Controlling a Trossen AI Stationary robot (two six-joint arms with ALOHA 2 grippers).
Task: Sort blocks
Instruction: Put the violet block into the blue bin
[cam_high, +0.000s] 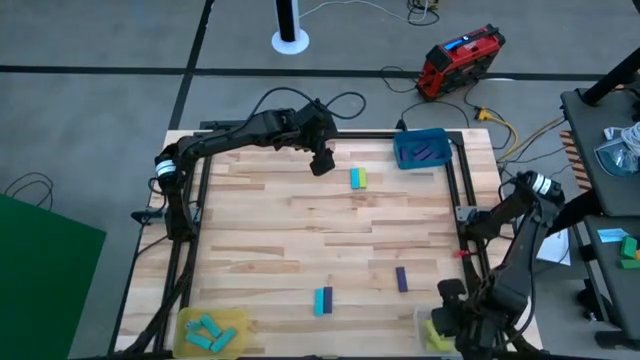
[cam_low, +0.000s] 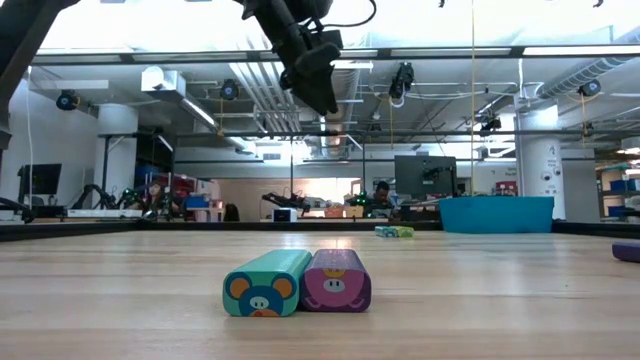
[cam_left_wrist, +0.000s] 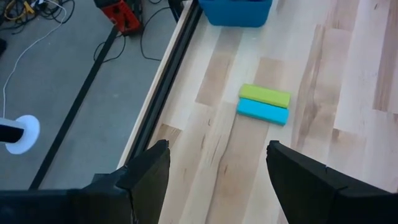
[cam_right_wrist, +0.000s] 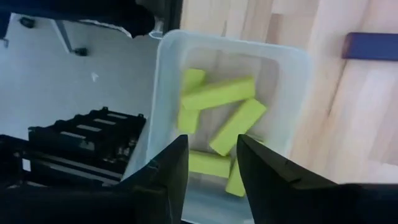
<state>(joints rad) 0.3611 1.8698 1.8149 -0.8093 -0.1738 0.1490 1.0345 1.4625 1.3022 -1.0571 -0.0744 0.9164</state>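
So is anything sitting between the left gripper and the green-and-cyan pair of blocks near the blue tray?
Nothing visible. The left gripper hovers open above bare wood, and the yellow-green block and cyan block lie side by side just ahead of its fingers, short of the blue tray.

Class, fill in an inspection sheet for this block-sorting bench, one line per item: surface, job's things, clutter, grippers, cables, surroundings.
Surface: wooden table, light planks.
Job's things: cyan and yellow-green block pair; cyan and purple block pair; lone purple block; blue tray holding purple blocks; yellow tray holding cyan blocks; clear tray holding yellow-green blocks.
Clutter: nothing seen on the table.
Grippers: left gripper open, raised near the far pair; right gripper open over the clear tray.
Cables: cables on the floor beyond the table.
Surroundings: red device, white post base.
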